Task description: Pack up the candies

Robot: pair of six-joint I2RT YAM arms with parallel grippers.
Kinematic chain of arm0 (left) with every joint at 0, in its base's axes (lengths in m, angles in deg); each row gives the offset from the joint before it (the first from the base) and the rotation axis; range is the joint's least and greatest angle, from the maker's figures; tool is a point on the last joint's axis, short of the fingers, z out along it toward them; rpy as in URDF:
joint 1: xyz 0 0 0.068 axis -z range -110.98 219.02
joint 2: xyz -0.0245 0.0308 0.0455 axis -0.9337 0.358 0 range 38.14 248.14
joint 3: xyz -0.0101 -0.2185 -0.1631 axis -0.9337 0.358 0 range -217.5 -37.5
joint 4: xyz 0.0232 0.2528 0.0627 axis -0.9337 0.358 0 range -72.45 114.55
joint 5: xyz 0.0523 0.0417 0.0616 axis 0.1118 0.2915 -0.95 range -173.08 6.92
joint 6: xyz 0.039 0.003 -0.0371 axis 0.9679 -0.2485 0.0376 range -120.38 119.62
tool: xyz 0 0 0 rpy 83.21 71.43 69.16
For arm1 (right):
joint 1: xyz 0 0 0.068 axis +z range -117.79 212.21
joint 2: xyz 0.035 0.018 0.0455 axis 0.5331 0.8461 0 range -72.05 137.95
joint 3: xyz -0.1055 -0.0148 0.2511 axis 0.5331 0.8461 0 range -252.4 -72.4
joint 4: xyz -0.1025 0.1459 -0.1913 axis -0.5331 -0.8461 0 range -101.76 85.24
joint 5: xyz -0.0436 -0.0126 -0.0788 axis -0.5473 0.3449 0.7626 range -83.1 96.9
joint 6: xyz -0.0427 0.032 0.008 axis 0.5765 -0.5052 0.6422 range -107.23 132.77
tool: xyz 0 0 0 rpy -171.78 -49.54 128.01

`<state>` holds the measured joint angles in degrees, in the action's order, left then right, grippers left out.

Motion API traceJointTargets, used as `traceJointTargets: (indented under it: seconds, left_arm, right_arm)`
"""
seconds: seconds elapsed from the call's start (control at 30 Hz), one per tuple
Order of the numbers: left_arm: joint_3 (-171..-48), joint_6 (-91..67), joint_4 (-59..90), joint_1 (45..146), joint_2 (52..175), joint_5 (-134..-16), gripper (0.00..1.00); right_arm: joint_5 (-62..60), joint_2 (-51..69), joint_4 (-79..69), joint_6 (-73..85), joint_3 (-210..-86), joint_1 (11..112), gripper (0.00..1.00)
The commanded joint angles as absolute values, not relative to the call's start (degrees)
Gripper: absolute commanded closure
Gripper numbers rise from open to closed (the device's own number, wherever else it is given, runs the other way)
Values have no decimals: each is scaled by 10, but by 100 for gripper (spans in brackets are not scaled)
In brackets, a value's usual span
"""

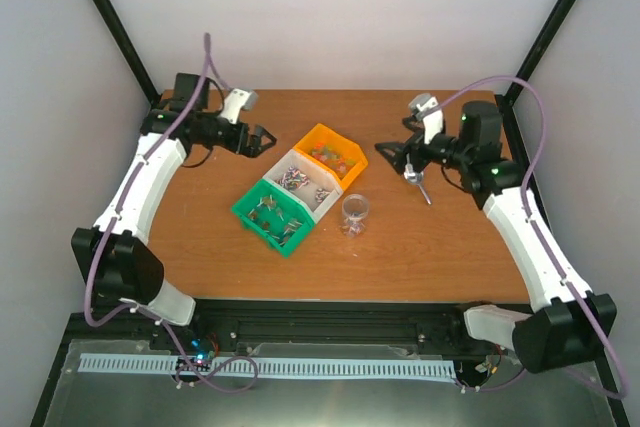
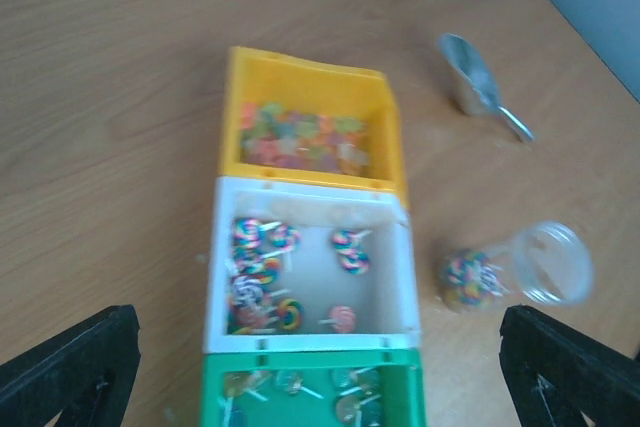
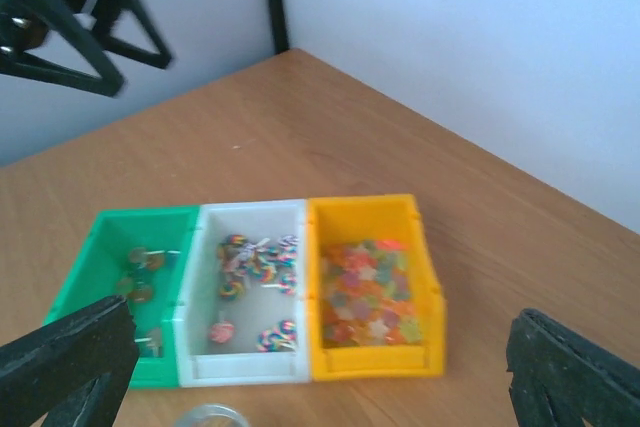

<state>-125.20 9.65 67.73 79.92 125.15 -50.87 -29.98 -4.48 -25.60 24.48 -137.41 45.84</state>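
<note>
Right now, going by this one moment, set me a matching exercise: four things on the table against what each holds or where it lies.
Column 1
1. yellow-orange bin
2. white bin
3. green bin
4. metal scoop

Column 2
a. holds swirled rainbow lollipops
b. lies on the table, apart from the row of bins
c. holds amber lollipops
d. holds small pastel candies

Pairs: 1-d, 2-a, 3-c, 4-b
</note>
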Motion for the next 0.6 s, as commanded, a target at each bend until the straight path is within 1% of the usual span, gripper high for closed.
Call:
traceJointTargets:
  seconds: [0.0,0.13,0.33,0.43,0.57]
  left_arm:
    - [-1267,39,649,725,1272,-498,0]
    - [-1256,61,646,690,1286,-521,0]
    - [-1165,74,586,680,1268,-571,0]
    - [-1123,68,557,679,1259,-585,0]
    - [-1083,72,534,679,1250,-604,0]
  right_arm:
    - [-364,-2,-267,224,-1390,362,0]
    - [-401,36,-238,204,-1388,288,0]
    - [-428,91,-190,184,-1348,191,0]
    - [-418,111,-174,184,-1312,162,0]
    - [-393,114,-161,211,-1261,151,0]
